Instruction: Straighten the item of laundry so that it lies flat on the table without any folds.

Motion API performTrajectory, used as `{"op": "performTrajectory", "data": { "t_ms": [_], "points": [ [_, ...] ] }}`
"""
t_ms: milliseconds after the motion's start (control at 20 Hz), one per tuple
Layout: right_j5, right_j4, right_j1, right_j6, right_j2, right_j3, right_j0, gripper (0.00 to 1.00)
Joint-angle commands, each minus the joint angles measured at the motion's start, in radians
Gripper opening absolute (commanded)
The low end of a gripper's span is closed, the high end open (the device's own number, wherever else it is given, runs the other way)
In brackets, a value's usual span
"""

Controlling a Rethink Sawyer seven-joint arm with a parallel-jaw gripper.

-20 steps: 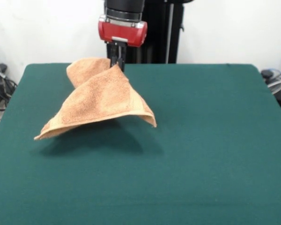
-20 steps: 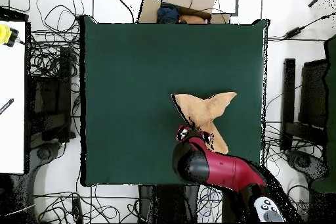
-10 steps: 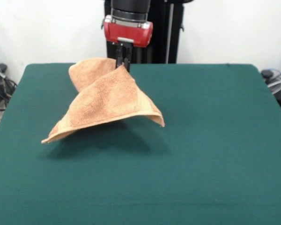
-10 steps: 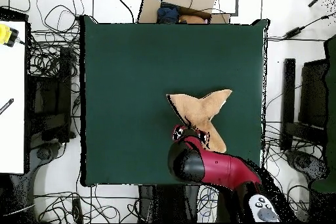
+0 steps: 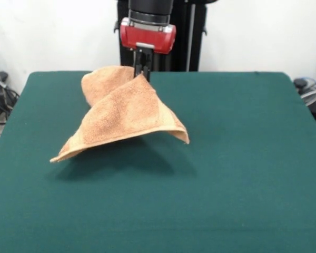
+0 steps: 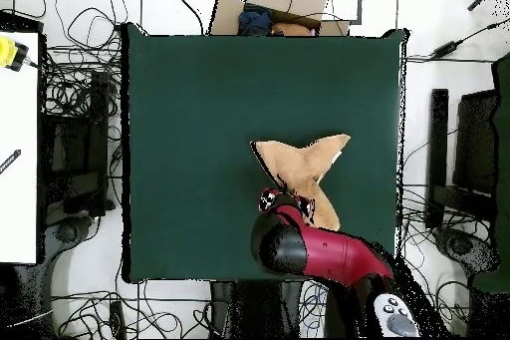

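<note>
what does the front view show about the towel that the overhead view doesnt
Only the front view shows the towel pinched at its top by the gripper and draped like a tent, its lower corners lifted with shadow beneath. Only the overhead view shows the towel's splayed outline and its place on the table, nearer the robot's edge. Both show it still folded, not flat.

In the overhead view the red arm (image 6: pixel 319 253) covers the hand and the towel's (image 6: pixel 302 167) gripped peak. In the front view the draped towel (image 5: pixel 124 113) hides the hand's (image 5: pixel 141 70) tips, and the picture's bottom edge crops the surface (image 5: pixel 242 174).
</note>
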Motion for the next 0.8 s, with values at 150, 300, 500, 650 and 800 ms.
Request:
{"op": "performTrajectory", "data": {
  "t_ms": [150, 300, 500, 650, 800],
  "points": [
    [0.027, 0.163, 0.033, 0.287, 0.026, 0.032, 0.173, 0.00],
    [-0.041, 0.262, 0.080, 0.359, 0.025, 0.036, 0.261, 0.00],
    [-0.151, 0.402, 0.160, 0.441, 0.036, 0.022, 0.362, 0.00],
    [-0.213, 0.482, 0.209, 0.464, 0.027, 0.002, 0.425, 0.00],
    [-0.233, 0.521, 0.225, 0.455, 0.003, 0.003, 0.461, 0.00]
  ]
}}
